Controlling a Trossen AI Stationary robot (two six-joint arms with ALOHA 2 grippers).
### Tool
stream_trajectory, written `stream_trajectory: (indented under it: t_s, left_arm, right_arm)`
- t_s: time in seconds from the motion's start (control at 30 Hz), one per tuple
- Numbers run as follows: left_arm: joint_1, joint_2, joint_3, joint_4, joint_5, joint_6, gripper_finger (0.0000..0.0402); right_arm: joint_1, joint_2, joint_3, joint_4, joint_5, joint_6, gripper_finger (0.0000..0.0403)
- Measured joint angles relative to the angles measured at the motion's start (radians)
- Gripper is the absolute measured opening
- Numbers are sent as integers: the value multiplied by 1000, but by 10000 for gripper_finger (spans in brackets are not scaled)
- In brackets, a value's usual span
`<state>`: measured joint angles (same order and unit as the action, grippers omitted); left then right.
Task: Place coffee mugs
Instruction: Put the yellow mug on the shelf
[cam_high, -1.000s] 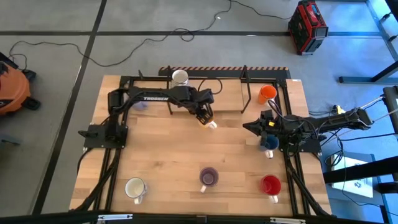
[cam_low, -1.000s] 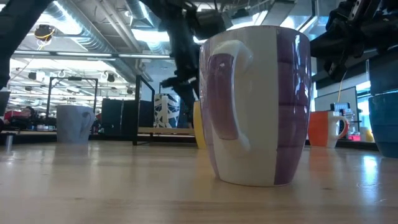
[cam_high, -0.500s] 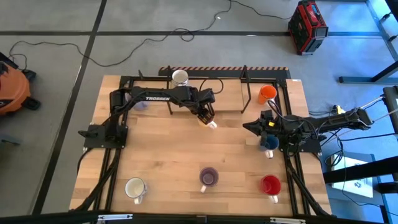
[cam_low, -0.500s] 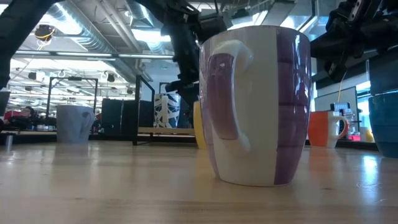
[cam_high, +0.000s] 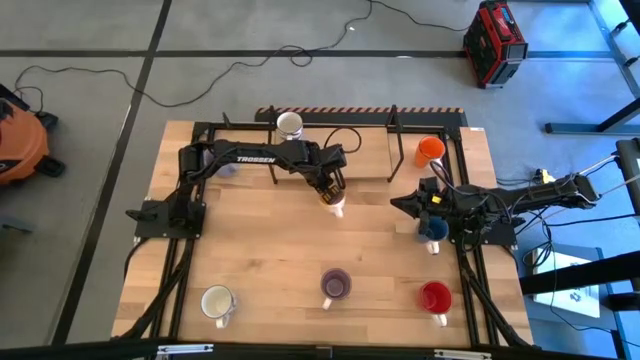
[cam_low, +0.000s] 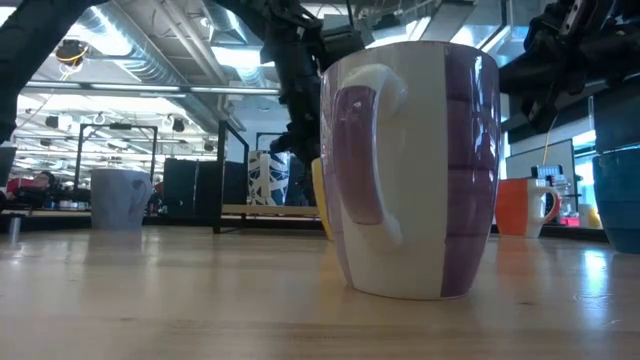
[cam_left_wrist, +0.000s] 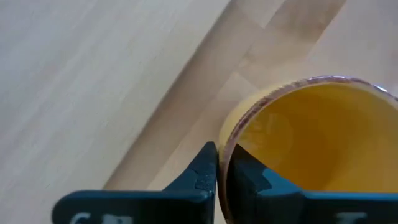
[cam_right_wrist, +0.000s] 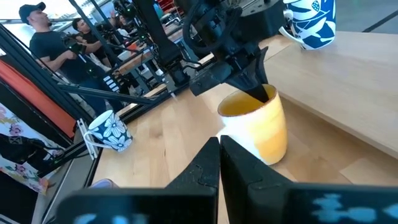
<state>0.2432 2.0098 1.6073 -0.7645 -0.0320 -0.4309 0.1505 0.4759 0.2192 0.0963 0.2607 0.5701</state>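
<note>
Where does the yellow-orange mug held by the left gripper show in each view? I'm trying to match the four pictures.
High view: yellow-orange mug at table centre-back, under the left gripper.
Low view: a yellow sliver behind the purple mug.
Left wrist view: fills the lower right, rim pinched between the fingers.
Right wrist view: centre, left gripper on its rim.
Shared landmark: the left gripper clamped on the rim.

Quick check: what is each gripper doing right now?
Left gripper: shut on the rim of the yellow mug.
Right gripper: shut, holding nothing, beside the blue mug.
</note>
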Motion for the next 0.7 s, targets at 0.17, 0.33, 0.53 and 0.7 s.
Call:
stream_trajectory:
  t_s: [0.17,0.33,0.53,0.7]
  left_arm:
    - [1,-2,6,-8,6,62,15]
    - [-2,-42,66,-43,7,105,15]
    - [-2,-89,199,-166,-1,224,15]
    - [21,-117,294,-310,-56,307,15]
  right_arm:
    - [0,0,0,-3,0,0,3]
    - [0,0,0,-36,0,6,3]
    - [0,0,0,-50,0,27,3]
    - [0,0,0,-65,-1,27,3]
